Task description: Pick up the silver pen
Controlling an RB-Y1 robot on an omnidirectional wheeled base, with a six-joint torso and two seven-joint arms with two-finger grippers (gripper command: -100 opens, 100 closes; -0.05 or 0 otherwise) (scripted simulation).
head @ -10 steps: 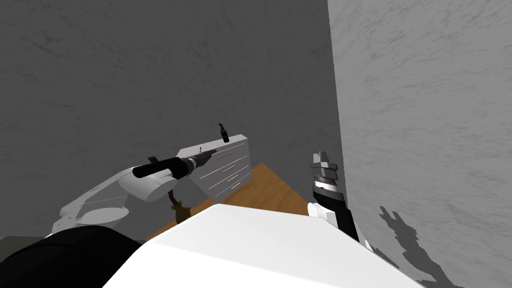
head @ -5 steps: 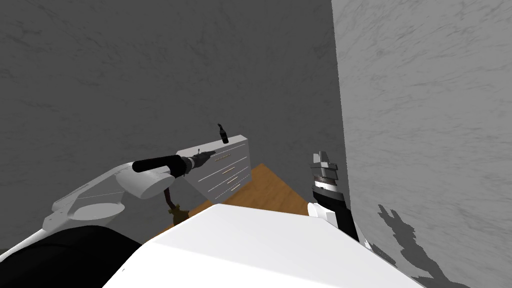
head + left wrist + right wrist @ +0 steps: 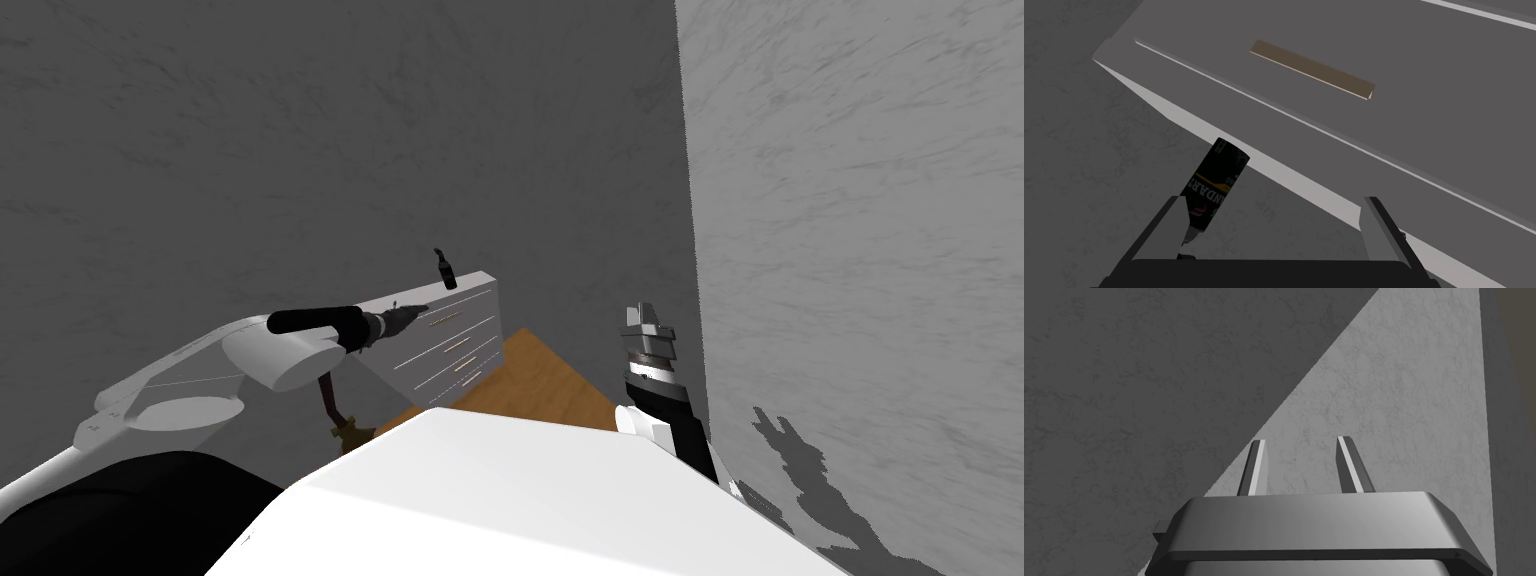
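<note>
Dark grey walls meet in a corner behind a pale grey chest of drawers [image 3: 455,335] with tan bar handles. On its top the silver pen [image 3: 397,300] is a tiny sliver at 10 o'clock of the left gripper [image 3: 421,307], whose fingers [image 3: 1169,227] stand wide apart and empty. A black labelled bottle [image 3: 1216,187] stands at its 1 o'clock. The right gripper [image 3: 645,316], narrowly parted, holds nothing.
</note>
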